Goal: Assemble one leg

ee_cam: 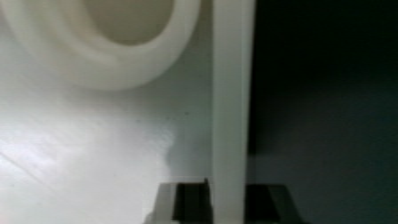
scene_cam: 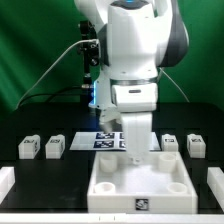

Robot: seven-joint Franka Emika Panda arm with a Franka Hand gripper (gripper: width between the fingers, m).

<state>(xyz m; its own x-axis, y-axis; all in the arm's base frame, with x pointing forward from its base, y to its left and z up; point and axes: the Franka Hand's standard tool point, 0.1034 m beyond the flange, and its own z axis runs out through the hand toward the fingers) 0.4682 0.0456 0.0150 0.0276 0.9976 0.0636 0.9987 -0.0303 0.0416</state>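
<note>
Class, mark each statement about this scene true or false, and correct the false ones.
1. Four legs sit on the table, two at each side of the exterior view. True.
2. The claw holds a leg. False: it is down at the rear rim of the panel, and no leg is in it.
3. The panel's front wall carries a tag. True.
4. The marker board lies in front of the panel. False: it lies behind it.
5. A leg is already fitted in the panel. False: all four sit apart from it.
</note>
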